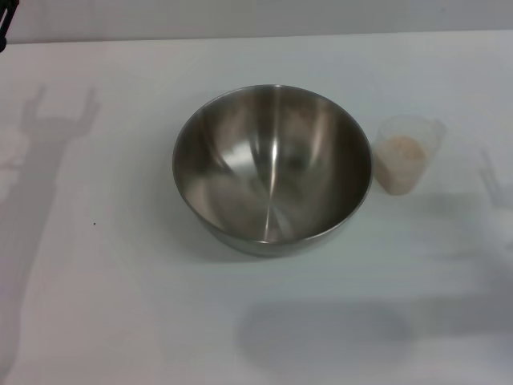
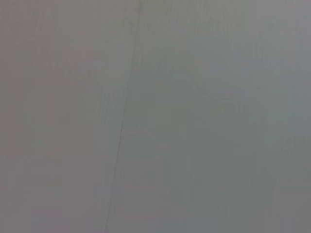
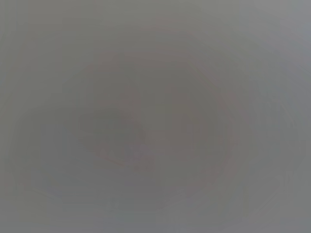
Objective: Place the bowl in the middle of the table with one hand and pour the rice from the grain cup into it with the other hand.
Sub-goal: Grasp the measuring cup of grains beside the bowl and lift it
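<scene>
The steel bowl (image 1: pixel 272 168) stands upright and empty in the middle of the white table (image 1: pixel 120 305). The clear grain cup (image 1: pixel 405 152) stands upright just to the right of the bowl, a small gap between them, with pale rice (image 1: pixel 399 156) in it. Only the tip of the left gripper shows in the head view; arm shadows fall on the table at the left and at the right edge. The left and right wrist views show only a plain grey surface.
The black tip of the left gripper shows at the top left corner. The table's far edge (image 1: pixel 256 36) runs along the top. A tiny dark speck (image 1: pixel 94 223) lies left of the bowl.
</scene>
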Controlling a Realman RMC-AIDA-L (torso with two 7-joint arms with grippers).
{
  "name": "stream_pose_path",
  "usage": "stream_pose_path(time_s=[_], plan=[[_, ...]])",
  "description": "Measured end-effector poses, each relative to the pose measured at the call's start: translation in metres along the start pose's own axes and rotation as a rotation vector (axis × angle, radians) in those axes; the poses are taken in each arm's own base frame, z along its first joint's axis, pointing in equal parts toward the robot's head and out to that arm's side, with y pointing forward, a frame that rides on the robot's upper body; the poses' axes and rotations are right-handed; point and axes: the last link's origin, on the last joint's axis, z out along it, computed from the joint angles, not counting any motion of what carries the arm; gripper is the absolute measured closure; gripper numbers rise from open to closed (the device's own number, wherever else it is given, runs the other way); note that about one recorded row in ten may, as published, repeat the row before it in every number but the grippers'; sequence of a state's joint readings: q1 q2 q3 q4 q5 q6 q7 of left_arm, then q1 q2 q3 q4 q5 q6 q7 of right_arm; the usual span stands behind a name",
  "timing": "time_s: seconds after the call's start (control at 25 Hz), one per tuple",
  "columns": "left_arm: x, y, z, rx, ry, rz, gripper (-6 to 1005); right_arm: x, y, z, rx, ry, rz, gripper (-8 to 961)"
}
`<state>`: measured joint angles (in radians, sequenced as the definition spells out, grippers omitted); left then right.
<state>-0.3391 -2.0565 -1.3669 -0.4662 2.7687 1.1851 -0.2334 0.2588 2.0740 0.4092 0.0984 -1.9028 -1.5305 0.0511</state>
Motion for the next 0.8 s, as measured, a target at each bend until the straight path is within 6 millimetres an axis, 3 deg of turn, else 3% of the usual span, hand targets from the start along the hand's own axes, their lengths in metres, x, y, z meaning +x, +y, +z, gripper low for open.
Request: stream_pose_path(time_s=[0.12,0.32,0.8], plan=[[-0.001,0.0,-0.002,0.004,-0.004,0.0,137,0.001,-0.016,0.006,-0.077,0.031,-0.004,290],[-0.002,0.001,-0.002,0.003,-0.01,-0.005,137,0.0,-0.026,0.011,-0.18,0.065,-0.037,289],[-0.003,0.005,-0.001,0.004,-0.013,-0.028,137,0.008,-0.025,0.017,-0.316,0.157,-0.128,289]])
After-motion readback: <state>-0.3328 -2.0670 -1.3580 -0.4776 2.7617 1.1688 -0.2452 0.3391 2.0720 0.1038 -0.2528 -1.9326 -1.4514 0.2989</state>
